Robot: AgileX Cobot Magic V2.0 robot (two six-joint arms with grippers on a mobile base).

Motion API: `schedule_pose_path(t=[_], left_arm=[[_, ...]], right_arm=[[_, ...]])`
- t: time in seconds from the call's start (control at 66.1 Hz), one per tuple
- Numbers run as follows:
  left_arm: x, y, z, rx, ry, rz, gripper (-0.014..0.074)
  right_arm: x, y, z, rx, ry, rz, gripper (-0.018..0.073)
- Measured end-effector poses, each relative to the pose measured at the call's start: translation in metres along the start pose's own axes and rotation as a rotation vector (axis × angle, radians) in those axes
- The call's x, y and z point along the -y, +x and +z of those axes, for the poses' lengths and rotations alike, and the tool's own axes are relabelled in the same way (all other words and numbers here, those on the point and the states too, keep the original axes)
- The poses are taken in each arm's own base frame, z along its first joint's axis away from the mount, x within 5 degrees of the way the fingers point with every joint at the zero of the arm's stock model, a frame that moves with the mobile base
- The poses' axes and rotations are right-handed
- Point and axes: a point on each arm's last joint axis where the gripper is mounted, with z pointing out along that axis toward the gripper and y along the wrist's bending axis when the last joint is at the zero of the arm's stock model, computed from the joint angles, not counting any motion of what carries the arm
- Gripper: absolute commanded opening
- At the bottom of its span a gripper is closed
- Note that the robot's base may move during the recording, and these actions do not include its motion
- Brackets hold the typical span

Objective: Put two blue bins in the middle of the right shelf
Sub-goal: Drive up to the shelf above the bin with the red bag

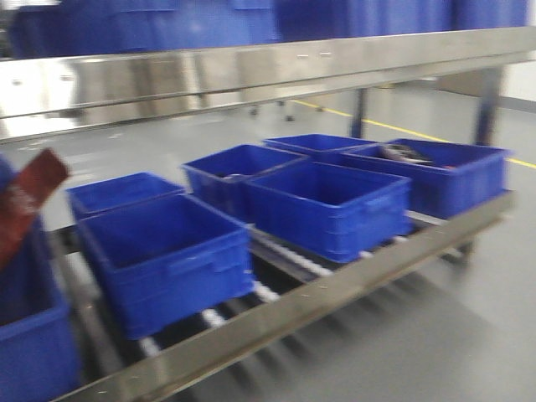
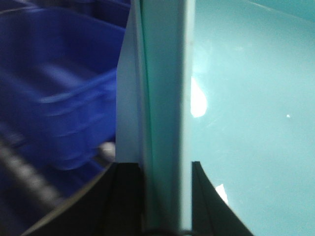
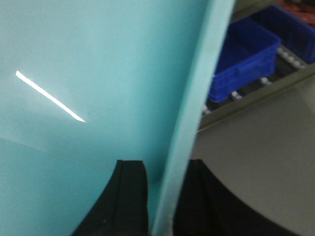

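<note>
Both left pincer (image 2: 167, 167), right pincer (image 3: 165, 164) clamp aqua bin walls (image 2: 162, 98).

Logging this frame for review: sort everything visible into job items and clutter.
Job: pale aqua plastic bin, clamped at its rim by left hand and right hand; stainless-steel roller shelf.
Clutter: royal-blue plastic bins on that shelf; dark red object, too blurred to name.

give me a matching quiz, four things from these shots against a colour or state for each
Things:
1. aqua bin
2. royal-blue bins
3. front rail
4. floor line

States:
a. yellow
b. shiny steel
c. clamped in the left gripper
d. sitting on roller tracks

Pairs: 1-c, 2-d, 3-b, 4-a
</note>
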Motion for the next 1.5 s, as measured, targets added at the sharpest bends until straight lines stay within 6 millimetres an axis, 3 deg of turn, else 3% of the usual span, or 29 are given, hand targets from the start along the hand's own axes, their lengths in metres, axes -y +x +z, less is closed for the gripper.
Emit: schedule_pose_path(t=[1.497], left_arm=[[-0.0003, 0.0000, 0.0000, 0.000, -0.003, 0.002, -0.0111]], right_arm=[[-0.0003, -0.0001, 0.0000, 0.001, -0.004, 0.001, -0.0163]])
